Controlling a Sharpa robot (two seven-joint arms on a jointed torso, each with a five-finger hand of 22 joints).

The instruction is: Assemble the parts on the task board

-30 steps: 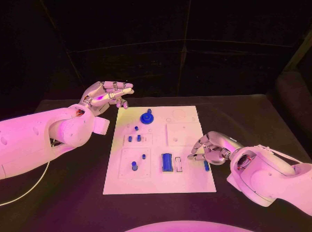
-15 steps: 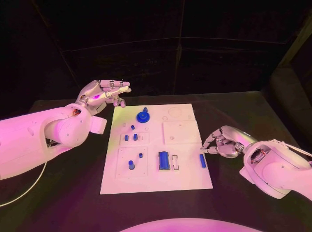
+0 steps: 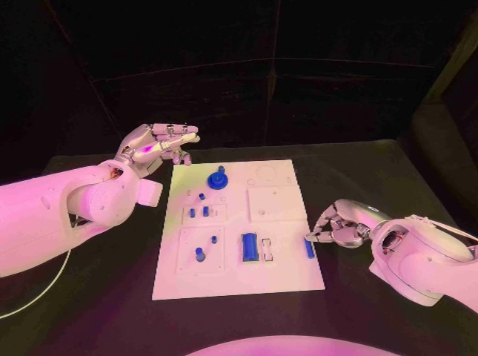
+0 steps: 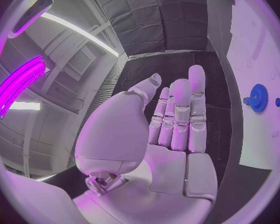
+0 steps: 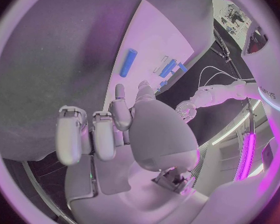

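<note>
Head view: two empty hands flank the task board

Both hands hold nothing. Left hand (image 3: 158,143) hovers past the task board's (image 3: 281,278) far left corner, fingers straight in its wrist view. Right hand (image 3: 340,226), fingers loosely curled, sits beside the right edge near a blue bar (image 3: 309,248). A blue gear (image 3: 217,180) stands near the far edge.

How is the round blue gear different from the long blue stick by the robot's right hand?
The blue gear is round with a knob on top; the blue stick is long and thin. The gear sits near the far end of the task board, toward the left hand; the stick lies flat by the board's right edge, next to the right hand. Both are blue, and neither hand holds them.
</note>
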